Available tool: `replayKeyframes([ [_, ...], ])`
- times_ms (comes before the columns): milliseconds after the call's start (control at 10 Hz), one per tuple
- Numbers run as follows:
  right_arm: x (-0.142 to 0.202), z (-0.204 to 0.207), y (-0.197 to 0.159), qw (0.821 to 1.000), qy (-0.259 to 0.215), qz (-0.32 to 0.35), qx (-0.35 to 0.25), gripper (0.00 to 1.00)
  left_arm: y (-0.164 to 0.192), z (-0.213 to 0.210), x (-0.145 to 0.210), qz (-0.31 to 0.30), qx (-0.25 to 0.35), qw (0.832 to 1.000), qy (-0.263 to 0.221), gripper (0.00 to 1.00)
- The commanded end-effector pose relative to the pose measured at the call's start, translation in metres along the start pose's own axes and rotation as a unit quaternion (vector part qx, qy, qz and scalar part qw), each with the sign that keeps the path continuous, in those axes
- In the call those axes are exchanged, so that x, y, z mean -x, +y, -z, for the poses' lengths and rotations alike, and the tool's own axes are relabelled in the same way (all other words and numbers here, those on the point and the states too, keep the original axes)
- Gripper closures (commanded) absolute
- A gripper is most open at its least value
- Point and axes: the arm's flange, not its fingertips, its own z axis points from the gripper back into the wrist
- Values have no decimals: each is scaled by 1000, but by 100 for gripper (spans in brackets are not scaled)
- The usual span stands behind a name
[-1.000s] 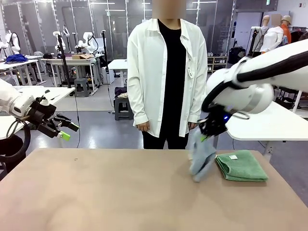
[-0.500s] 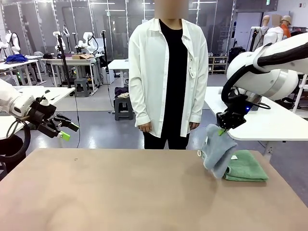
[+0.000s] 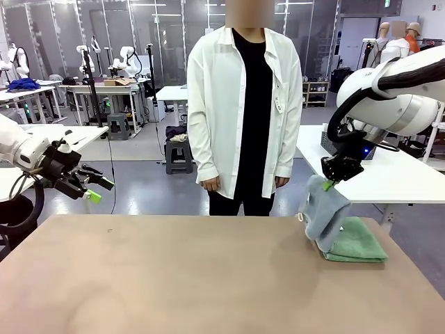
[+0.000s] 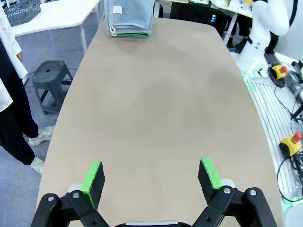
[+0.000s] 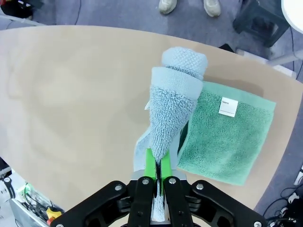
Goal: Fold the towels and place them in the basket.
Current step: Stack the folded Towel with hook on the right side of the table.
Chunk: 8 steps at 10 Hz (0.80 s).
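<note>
Grey-blue towel (image 3: 325, 217) hangs from right hand (image 3: 329, 184), pinched tight, draping onto green towel (image 3: 358, 241).

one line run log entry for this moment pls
right claw: shut on grey-blue towel, hanging over green towel | left claw: open, off table | person: standing by

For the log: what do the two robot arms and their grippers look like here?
Both arms have glossy white rounded shells. The left gripper and right gripper are black, two-fingered, with bright green pads and bolted linkage joints. A black cable loops below the left arm's wrist; a blue light glows near the right arm's wrist.
</note>
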Motion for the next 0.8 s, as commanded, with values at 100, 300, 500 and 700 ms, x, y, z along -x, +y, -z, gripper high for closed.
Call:
replayKeyframes([
  [100,3,2,2,1000,3,-1,-1,96,-3,1,-1,0,1,1000,-1,0],
  [300,3,2,2,1000,3,-1,-1,96,-3,1,-1,0,1,1000,-1,0],
  [500,-1,-2,-16,1000,-5,3,-9,95,-3,1,-1,0,1,1000,-1,0],
  [700,-4,-15,-57,999,-20,9,-25,95,-3,1,-1,0,1,1000,-1,0],
])
